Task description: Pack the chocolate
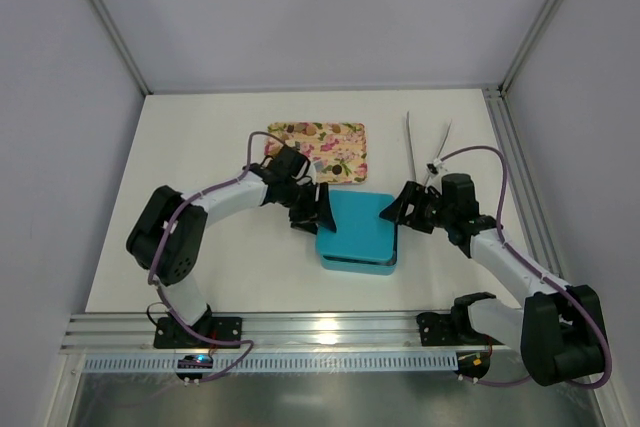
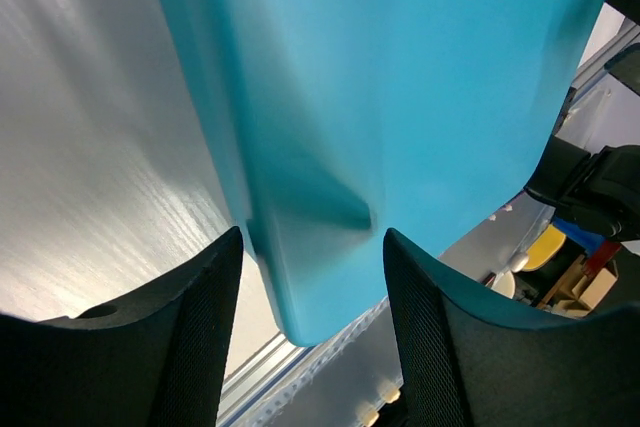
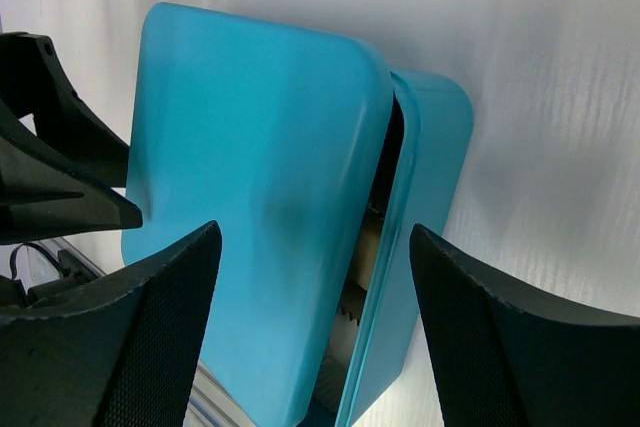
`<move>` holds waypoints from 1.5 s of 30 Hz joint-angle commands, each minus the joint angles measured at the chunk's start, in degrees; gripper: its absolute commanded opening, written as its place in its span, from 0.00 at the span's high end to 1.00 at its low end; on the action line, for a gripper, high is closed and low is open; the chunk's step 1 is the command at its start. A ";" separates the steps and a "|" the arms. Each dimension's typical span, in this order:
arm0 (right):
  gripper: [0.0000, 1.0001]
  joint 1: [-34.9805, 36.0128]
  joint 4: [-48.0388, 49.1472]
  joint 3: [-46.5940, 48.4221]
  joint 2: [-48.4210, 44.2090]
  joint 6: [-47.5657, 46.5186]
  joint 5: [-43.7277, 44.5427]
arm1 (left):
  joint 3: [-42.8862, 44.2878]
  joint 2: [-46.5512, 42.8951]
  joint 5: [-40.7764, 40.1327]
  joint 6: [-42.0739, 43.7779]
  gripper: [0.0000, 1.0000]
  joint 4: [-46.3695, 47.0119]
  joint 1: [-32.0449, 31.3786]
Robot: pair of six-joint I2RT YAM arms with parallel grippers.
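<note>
We see the teal lid [image 3: 250, 177] lying askew on the teal box [image 3: 432, 167], shifted toward the left arm so that a dark gap shows along the box's right side. The chocolate we cannot make out anywhere. We judge it to be inside the box, since only a sliver of something pale and crinkled shows through that gap. The left gripper [image 2: 312, 237] has its jaws parted about halfway with the lid's corner between them, but we cannot tell whether the fingers pinch it or merely flank it. The right gripper [image 3: 315, 232] stands wide open and holds nothing, hovering astride the box's right side. Our worry is the lid. If the left arm pushes before the edges line up, the lid could ride over the rim and jam crooked, or drag the whole box across the table [image 1: 200, 167]. If the right fingers press down on the raised side too early, the lid could tip into the box and crush what lies inside
</note>
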 commanded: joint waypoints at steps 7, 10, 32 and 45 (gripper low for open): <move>0.26 1.08 2.51 -1.18 -1.57 0.90 1.06 | 6.22 1.48 -4.47 4.36 0.43 -6.97 -3.90; 0.26 1.34 2.68 -1.27 -1.48 0.98 1.15 | 7.02 2.27 -4.65 5.06 0.43 -8.29 -4.78; 0.27 3.28 2.60 -1.80 -2.54 2.65 1.76 | 13.43 3.42 -5.09 7.79 0.41 -16.47 -10.06; 0.27 3.36 1.81 -2.41 -3.68 2.21 2.73 | 14.05 2.45 -5.70 9.81 0.33 -19.54 -11.38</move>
